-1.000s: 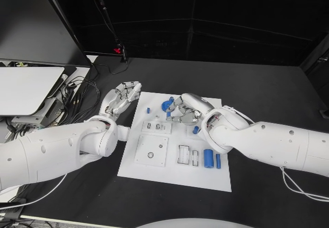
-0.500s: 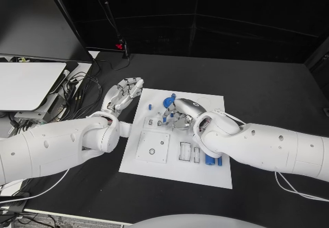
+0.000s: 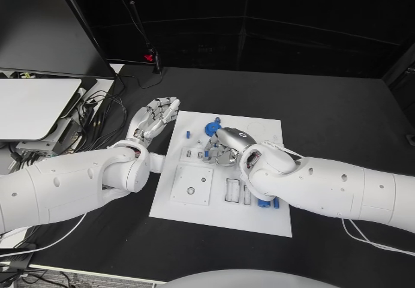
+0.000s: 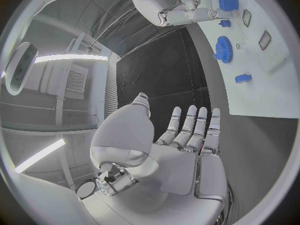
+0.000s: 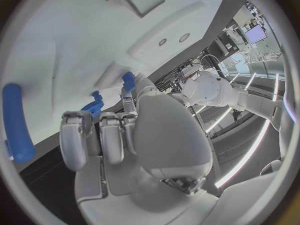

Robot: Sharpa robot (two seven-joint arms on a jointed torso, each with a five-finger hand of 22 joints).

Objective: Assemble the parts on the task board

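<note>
The white task board [image 3: 259,129] lies mid-table. A blue gear [image 3: 210,128] and a small blue piece [image 3: 189,138] sit near its far left corner. They show again in the left wrist view as the gear [image 4: 223,49] and the piece [image 4: 243,78]. My right hand [image 3: 226,146] hovers just near of the gear, fingers curled down over the board. In the right wrist view the right hand [image 5: 119,135] has a short blue peg [image 5: 128,80] at its fingertips; whether it grips the peg is unclear. My left hand [image 3: 154,118] rests off the board's left edge, fingers straight and apart, holding nothing.
Two blue cylinders [image 3: 262,201] lie beside slots near the board's near right, partly under my right forearm. A long blue cylinder [image 5: 15,122] shows in the right wrist view. A white recessed plate [image 3: 192,186] sits at the board's near left. A monitor and cables [image 3: 95,114] stand at the table's left.
My right hand has moved a little left and lower over the board, toward the small slots beside the gear. The left hand has kept its place and open pose.
</note>
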